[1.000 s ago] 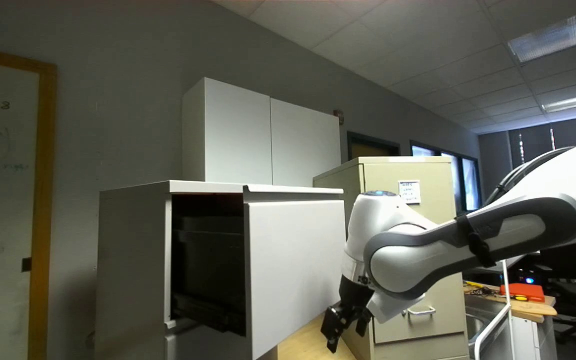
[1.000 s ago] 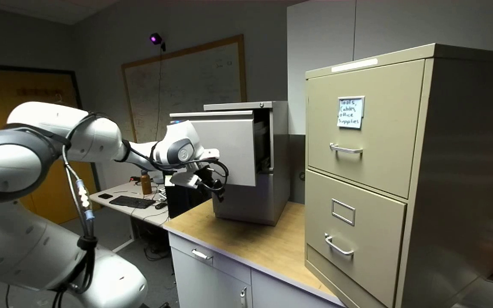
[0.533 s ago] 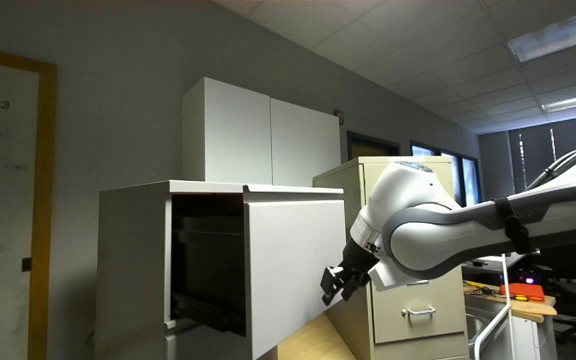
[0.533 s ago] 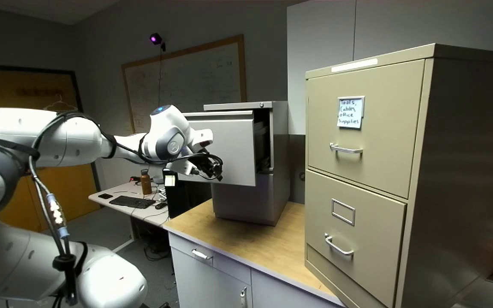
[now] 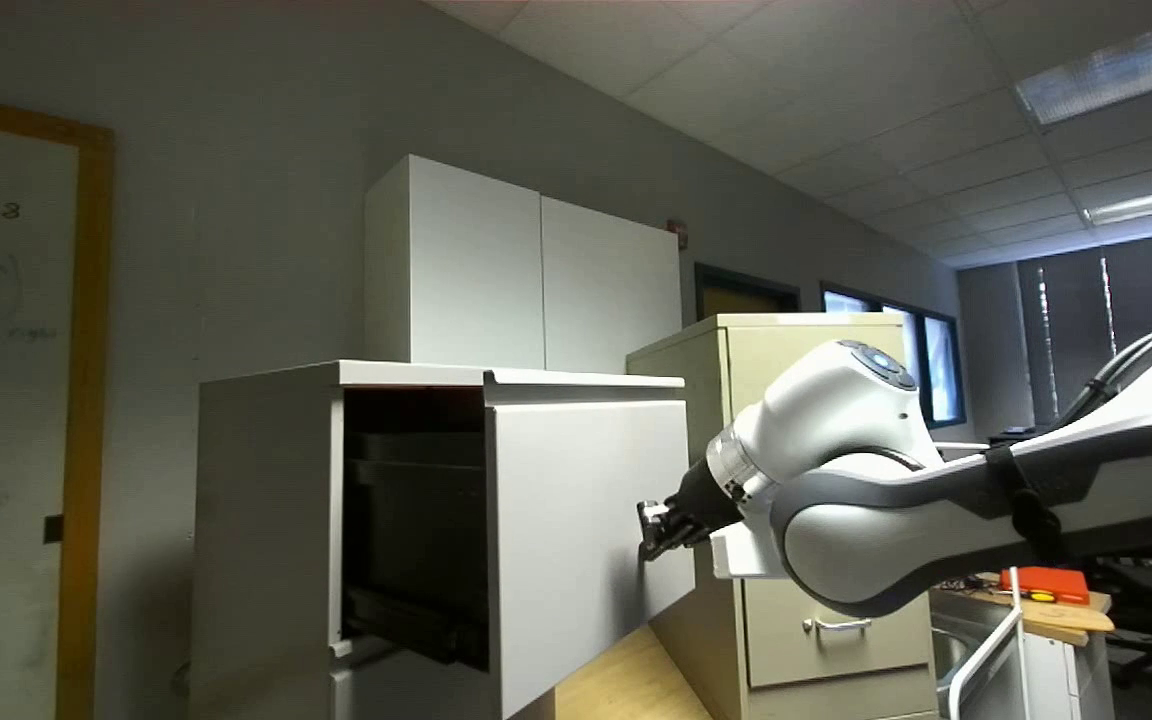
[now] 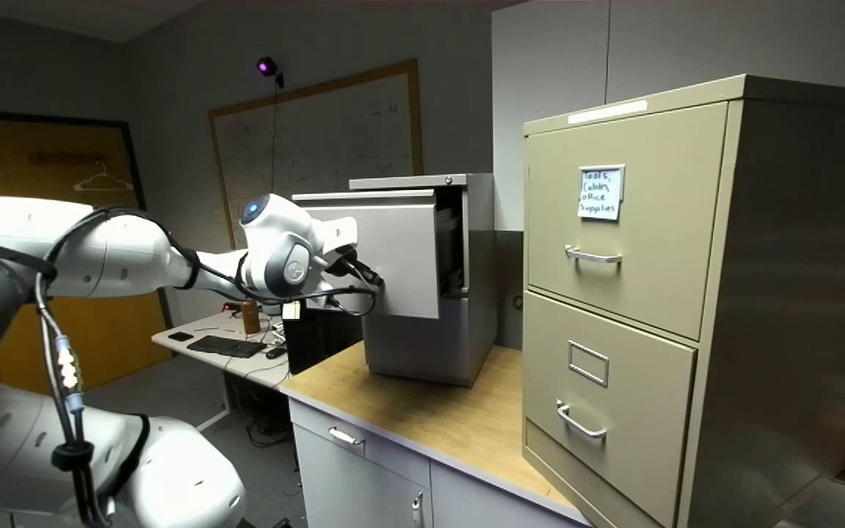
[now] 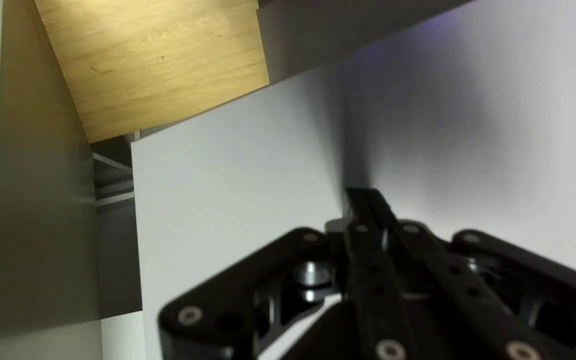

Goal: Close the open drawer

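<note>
The drawer stands pulled out of its white cabinet, with a dark gap behind its plain front in both exterior views. My gripper points at the right part of that front, level with its middle height. In the wrist view the two fingers of the gripper lie together, shut, with nothing between them. Their tips meet their own shadow on the white panel, so they appear to touch it. The fingertips also reach the drawer front in an exterior view.
A beige filing cabinet stands close beside the drawer and arm. The white cabinet sits on a wooden counter. A two-door white cupboard hangs behind, and a desk with a keyboard lies farther back.
My gripper has risen, tilted up towards the drawer front and gone from open to shut. The front panel has shifted very slightly inward.
</note>
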